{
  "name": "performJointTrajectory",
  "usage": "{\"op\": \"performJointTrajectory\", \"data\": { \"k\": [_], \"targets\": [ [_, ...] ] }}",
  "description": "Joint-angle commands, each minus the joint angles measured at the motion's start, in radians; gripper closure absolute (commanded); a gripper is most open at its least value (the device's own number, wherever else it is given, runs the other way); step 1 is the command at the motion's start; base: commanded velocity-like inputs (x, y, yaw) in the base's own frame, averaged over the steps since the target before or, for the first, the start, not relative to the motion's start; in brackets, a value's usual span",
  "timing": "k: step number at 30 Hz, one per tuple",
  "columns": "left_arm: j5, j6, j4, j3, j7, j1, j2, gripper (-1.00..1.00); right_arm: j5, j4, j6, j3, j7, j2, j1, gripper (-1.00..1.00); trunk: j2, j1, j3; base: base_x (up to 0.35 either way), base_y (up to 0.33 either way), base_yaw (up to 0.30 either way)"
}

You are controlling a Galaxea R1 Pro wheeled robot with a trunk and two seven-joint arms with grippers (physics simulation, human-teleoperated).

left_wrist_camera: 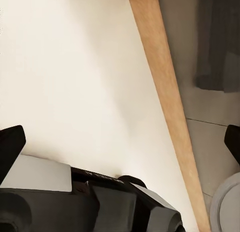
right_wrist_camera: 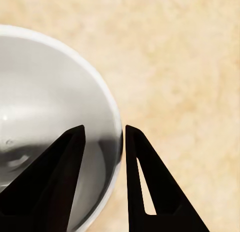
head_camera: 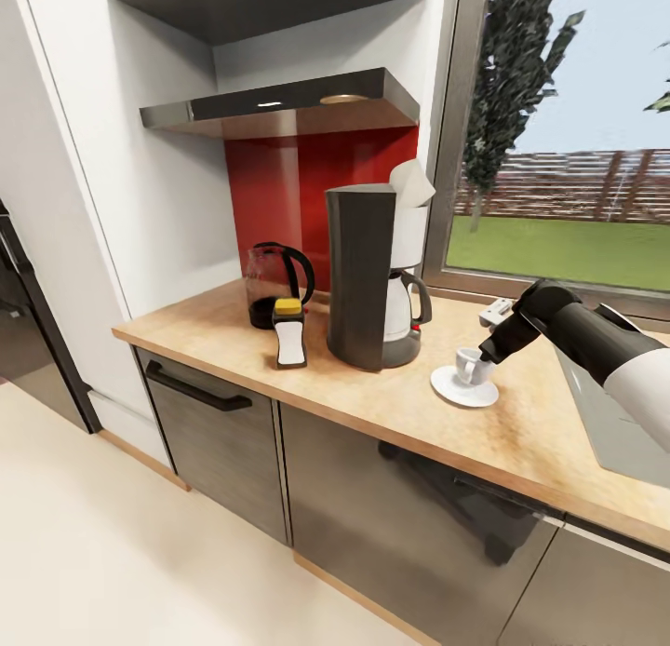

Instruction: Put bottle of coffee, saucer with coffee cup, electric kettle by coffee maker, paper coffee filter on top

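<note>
The right end effector (right_wrist_camera: 104,157) straddles the rim of the cup (head_camera: 468,366), which stands on the saucer (head_camera: 464,390) on the bench (head_camera: 521,441), near the coffee maker (head_camera: 372,274)

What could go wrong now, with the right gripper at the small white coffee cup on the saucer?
1. The right gripper straddles the white coffee cup's rim, one finger inside, one outside. Pulling away before opening wide could tip the cup off the round white saucer.
2. The saucer sits near the front edge of the tan wooden countertop; a sideways drag might push it toward the drop.
</note>
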State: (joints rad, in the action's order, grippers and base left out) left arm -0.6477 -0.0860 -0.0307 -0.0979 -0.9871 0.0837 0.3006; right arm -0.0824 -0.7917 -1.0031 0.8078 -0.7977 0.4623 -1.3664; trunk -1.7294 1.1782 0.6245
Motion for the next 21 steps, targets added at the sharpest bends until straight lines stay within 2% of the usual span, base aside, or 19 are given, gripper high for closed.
{"op": "performJointTrajectory", "data": {
  "k": [1, 15, 16, 21],
  "targets": [
    [0.003, -0.009, 0.000, -0.008, -0.004, 0.001, 0.000, -1.00, -0.007, -0.001, -0.003, 0.004, -0.009, 0.001, 0.000, 1.00, 0.000, 0.000, 0.001, 0.000, 0.000, 0.000],
    [0.003, -0.009, 0.000, -0.008, -0.004, 0.001, 0.000, -1.00, -0.006, -0.001, -0.003, 0.004, -0.009, 0.000, 0.000, 1.00, 0.000, 0.000, 0.001, 0.000, 0.000, 0.000],
    [0.003, -0.009, 0.000, -0.008, -0.004, 0.001, 0.000, -1.00, -0.006, -0.002, -0.003, 0.004, -0.009, 0.000, 0.000, -1.00, 0.000, 0.000, 0.001, 0.000, 0.000, 0.000],
    [0.003, -0.009, 0.000, -0.008, -0.004, 0.001, 0.000, -1.00, -0.005, -0.003, -0.003, 0.004, -0.009, 0.000, 0.000, -1.00, 0.000, 0.000, 0.001, 0.000, 0.000, 0.000]
  ]
}}
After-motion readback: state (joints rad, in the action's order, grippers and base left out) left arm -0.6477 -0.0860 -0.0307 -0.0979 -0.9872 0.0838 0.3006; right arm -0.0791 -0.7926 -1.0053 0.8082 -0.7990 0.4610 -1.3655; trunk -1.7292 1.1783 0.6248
